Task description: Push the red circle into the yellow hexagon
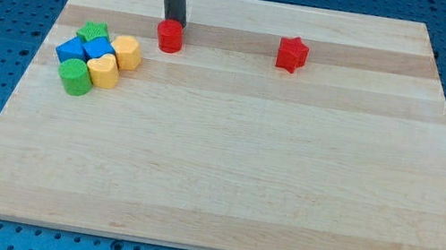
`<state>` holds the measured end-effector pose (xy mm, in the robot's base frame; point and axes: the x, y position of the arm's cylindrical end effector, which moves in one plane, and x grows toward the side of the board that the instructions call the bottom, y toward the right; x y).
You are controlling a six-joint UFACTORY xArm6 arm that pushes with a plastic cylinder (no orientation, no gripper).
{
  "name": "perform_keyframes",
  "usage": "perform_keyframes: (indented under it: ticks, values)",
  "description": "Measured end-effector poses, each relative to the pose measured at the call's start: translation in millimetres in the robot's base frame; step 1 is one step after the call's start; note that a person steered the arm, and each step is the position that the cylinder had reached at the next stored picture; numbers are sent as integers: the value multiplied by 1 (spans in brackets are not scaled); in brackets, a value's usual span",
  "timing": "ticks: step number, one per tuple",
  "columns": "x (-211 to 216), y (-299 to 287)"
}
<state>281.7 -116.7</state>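
The red circle [170, 36] sits near the view's top, left of centre, on the wooden board [235, 163]. The yellow hexagon [127, 53] lies just to its lower left, a small gap apart, at the right edge of a cluster of blocks. My tip [174, 22] stands right behind the red circle, at its top edge, touching or almost touching it. The dark rod rises from there out of the view's top.
The cluster at the view's left also holds a green star [92, 32], two blue blocks [71, 50] [98, 48], a yellow heart [104, 71] and a green circle [76, 77]. A red star [291, 54] sits alone near the top, right of centre.
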Motion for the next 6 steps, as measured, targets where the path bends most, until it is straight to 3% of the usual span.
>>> perform_keyframes:
  ticks: [4, 6]
  values:
    - [41, 38]
    - [49, 2]
